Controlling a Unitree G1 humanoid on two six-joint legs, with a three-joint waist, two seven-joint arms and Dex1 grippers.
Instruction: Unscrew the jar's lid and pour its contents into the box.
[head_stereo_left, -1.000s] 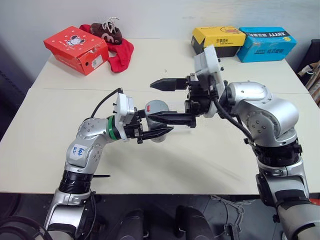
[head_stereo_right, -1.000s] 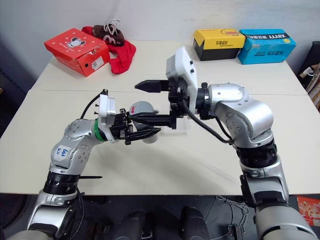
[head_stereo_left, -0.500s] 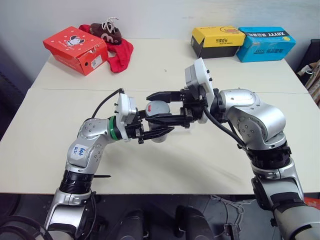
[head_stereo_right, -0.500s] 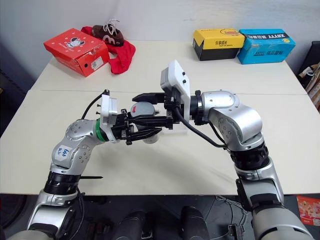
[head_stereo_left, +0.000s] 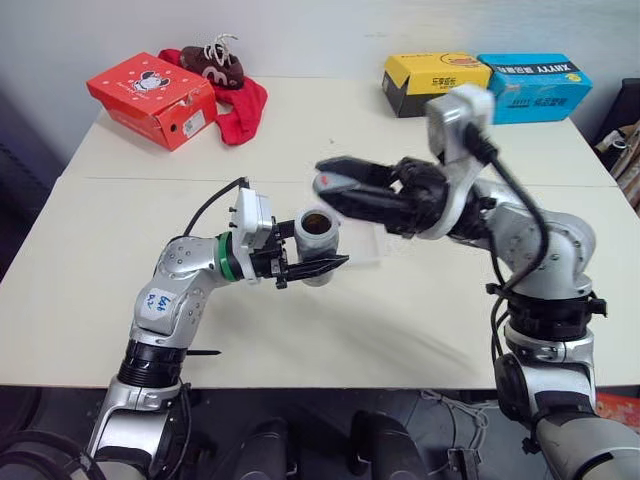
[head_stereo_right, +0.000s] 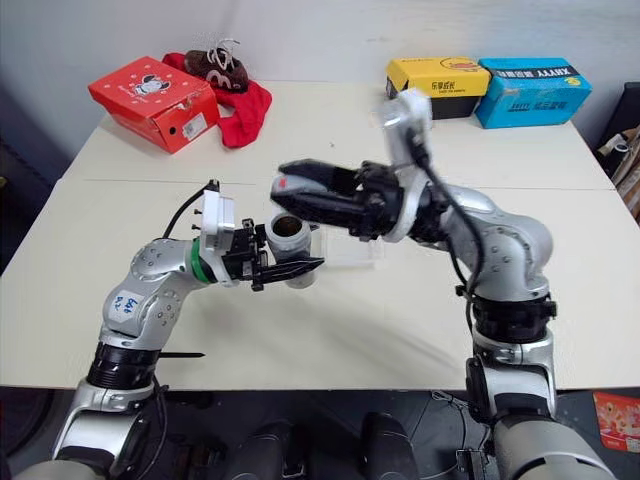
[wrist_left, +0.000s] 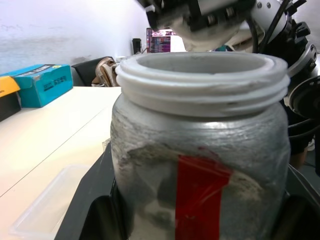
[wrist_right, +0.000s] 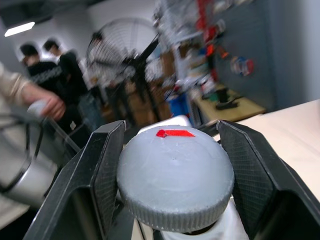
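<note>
Lid (wrist_right: 175, 181) now off jar (head_stereo_left: 317, 236)

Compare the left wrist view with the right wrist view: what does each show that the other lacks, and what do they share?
Left wrist view alone: the open jar with its bare threaded rim and red label, held between the left tool's fingers, plus the clear box and a blue cardboard box. Right wrist view alone: the grey lid clamped in the right tool, with people behind. Shared: the pale table.

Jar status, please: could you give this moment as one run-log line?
jar: open, upright, held by left gripper | lid: off, clamped in right gripper | box: on table beside jar, nothing poured
</note>
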